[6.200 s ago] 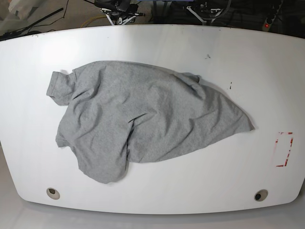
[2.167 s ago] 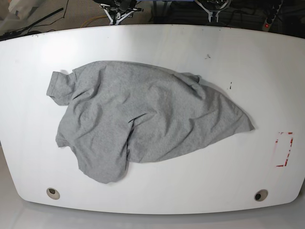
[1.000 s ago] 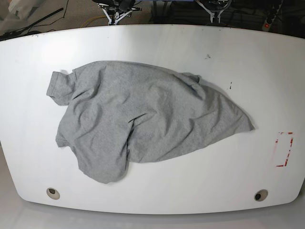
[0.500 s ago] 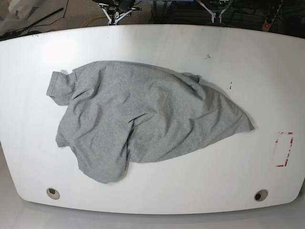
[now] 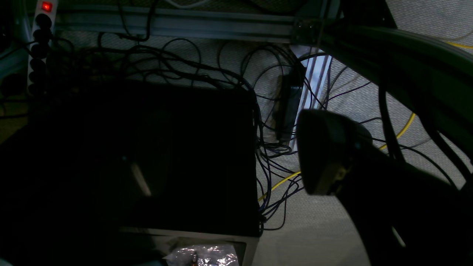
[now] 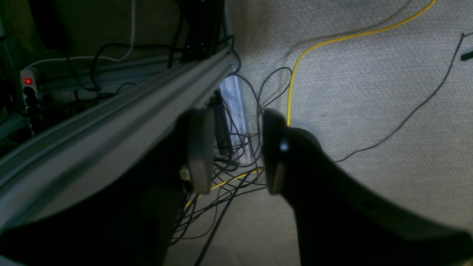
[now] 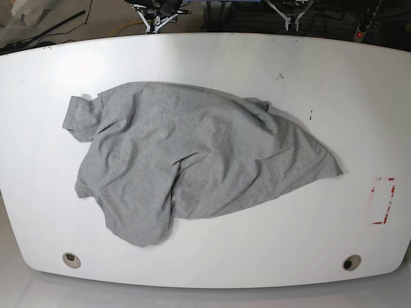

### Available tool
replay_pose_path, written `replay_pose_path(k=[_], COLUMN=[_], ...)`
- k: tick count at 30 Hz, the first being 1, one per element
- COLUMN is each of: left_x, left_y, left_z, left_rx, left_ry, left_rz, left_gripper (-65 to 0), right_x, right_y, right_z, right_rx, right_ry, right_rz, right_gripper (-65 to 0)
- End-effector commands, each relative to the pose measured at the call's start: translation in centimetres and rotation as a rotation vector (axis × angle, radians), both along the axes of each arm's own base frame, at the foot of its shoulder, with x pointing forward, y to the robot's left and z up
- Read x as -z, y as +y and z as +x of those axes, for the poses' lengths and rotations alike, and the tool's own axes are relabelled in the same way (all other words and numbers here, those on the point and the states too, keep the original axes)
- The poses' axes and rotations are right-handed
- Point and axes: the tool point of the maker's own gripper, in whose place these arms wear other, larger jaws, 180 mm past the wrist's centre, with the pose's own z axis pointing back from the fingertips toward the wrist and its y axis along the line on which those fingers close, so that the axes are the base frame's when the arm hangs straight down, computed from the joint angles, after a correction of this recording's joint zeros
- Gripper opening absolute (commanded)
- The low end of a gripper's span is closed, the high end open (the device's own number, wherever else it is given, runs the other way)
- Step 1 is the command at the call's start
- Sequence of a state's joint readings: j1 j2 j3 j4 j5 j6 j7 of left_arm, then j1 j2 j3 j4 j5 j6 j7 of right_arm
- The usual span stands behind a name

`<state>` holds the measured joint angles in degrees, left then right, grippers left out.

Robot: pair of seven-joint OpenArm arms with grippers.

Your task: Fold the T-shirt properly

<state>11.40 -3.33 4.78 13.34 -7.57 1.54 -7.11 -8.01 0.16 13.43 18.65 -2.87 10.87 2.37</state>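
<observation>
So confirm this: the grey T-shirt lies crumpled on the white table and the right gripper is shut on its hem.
Wrong on the grip. The T-shirt does lie crumpled on the white table, but the right wrist view shows the right gripper open and empty, away over the floor.

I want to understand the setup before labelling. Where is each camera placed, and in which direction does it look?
Base: high above the white table, looking down at the crumpled heather-grey cotton T-shirt; almost no robot body shows.
Left wrist: on the left arm, facing dark floor cables; one finger shows.
Right wrist: on the right arm, facing carpet; right gripper open.
Shared: both wrist views show a yellow cable.
</observation>
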Motion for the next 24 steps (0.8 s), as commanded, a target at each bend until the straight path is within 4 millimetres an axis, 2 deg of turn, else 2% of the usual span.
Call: replay_pose_path(k=[1, 9, 13, 17, 20, 24], left_x=[-0.1, -0.2, -0.2, -0.1, 0.0, -0.2], left_y=[0.8, 1.6, 1.6, 1.5, 1.5, 1.5], left_z=[-0.2, -0.4, -0.4, -1.5, -2.3, -2.7], left_rx=[0.007, 0.008, 0.007, 0.004, 0.0, 0.005], left_ry=[-0.003, 0.002, 0.005, 0.065, 0.108, 0.077], left_rz=[0.017, 0.051, 0.051, 0.047, 0.043, 0.045], left_gripper=[-17.2, -17.1, -16.9, -16.9, -17.1, -17.2], right_x=[0.0, 0.0, 0.0, 0.0, 0.0, 0.0], right_y=[-0.2, -0.2, -0.1, 0.0, 0.1, 0.1], right_z=[-0.1, -0.2, -1.1, -1.5, -2.9, -3.7], right_rx=[-0.006, -0.004, -0.005, -0.005, -0.003, -0.003], right_ry=[-0.005, -0.003, 0.01, 0.017, 0.039, 0.05], right_rz=[-0.003, -0.001, 0.005, 0.006, 0.008, 0.008], right_gripper=[-44.7, -44.7, -44.7, -44.7, -44.7, -44.7])
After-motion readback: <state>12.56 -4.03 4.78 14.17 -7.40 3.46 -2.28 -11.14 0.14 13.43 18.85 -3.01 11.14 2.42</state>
